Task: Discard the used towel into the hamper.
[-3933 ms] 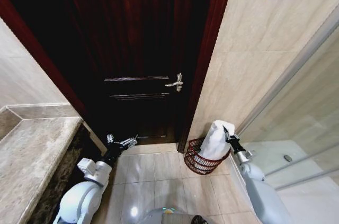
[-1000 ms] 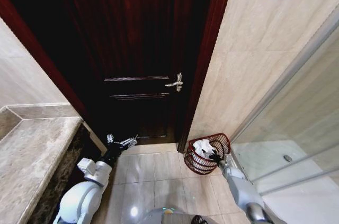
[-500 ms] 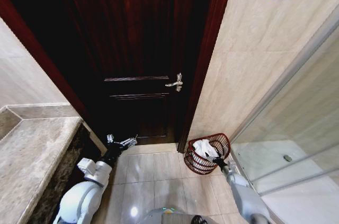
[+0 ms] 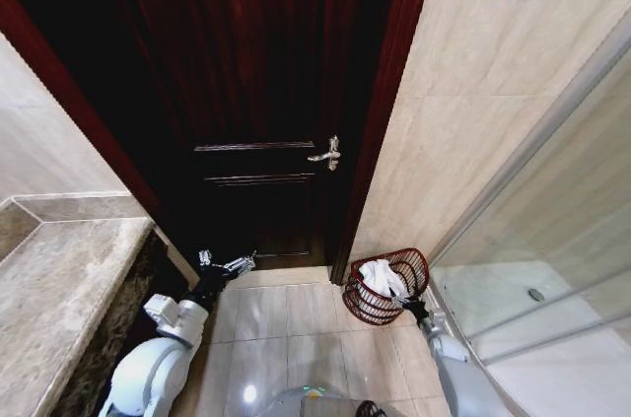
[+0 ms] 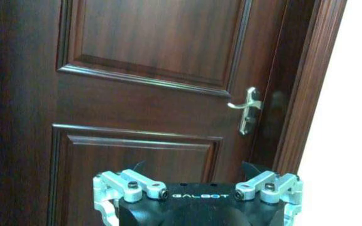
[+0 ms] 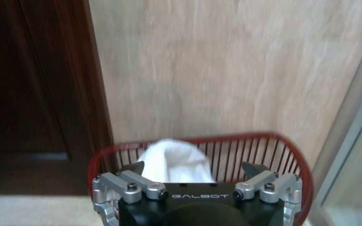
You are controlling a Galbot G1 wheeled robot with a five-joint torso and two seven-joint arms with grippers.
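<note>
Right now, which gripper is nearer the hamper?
Right. The right gripper sits just beside the hamper rim, towel inside it. The left gripper is parked across the floor by the door.

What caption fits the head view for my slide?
White towel lies in the hamper by the door frame; right gripper open beside its rim.

towel (image 4: 379, 277) in hamper (image 4: 367, 303), hamper right of door (image 4: 246, 92)
</note>
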